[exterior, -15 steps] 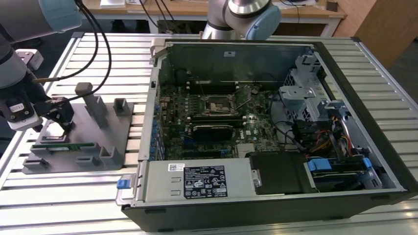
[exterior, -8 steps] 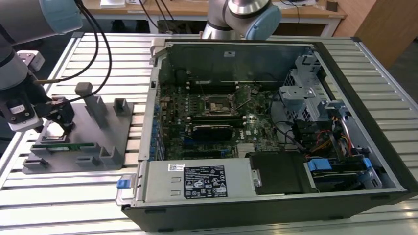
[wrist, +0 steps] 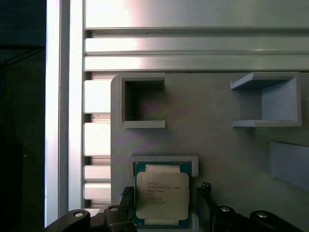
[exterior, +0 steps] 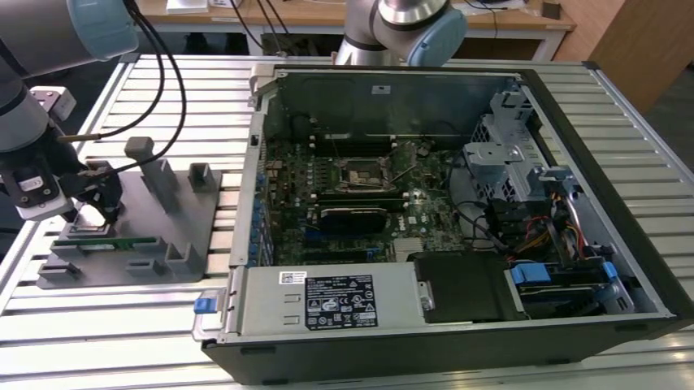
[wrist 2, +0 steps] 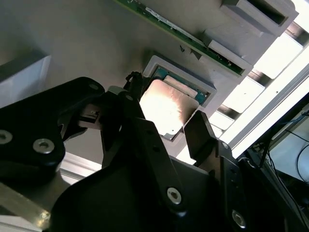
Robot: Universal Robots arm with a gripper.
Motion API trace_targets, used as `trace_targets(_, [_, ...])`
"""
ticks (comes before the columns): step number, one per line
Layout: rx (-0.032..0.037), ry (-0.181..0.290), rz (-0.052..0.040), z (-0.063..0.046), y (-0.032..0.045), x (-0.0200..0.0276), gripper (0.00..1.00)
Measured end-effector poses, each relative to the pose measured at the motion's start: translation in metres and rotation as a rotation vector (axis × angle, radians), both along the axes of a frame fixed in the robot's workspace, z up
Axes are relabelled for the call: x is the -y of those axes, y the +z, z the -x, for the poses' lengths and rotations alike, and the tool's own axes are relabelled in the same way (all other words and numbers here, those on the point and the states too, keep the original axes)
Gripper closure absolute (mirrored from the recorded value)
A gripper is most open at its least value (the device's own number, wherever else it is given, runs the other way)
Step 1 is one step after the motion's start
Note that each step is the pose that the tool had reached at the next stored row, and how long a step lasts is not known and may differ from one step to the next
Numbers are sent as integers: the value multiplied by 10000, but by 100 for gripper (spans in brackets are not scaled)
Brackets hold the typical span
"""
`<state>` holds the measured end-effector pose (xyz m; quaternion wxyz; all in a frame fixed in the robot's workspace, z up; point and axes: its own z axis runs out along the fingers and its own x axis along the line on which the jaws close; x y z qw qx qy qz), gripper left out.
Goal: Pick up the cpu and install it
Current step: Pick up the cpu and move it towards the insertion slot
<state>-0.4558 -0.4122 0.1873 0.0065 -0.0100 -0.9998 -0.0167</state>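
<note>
Lying flat in a framed recess of the grey plastic tray (wrist: pixel 217 140), the small square cpu with a shiny silver-grey metal top (wrist: pixel 161 195) is straddled by the black gripper (wrist: pixel 165 191), whose jaws are held open beside two opposite edges, nothing grasped.

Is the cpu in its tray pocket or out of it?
In. The cpu lies flat inside the raised frame on the grey tray, with the open hand straddling it.
</note>
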Motion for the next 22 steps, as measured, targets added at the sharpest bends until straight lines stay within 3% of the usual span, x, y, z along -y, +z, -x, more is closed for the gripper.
trace_targets(6, [-1,0,-1,0,-2,0,40])
trace_targets(7, [-1,1,0,0,-2,0,45])
trace_targets(9, [0,0,-1,0,-2,0,47])
trace_targets(16, [6,0,-23,-1,-3,0,47])
trace_targets(18, [4,2,-28,0,-2,0,46])
trace_targets(19, [3,9,-28,0,-1,0,40])
trace_targets(22, [1,46,-27,0,1,0,40])
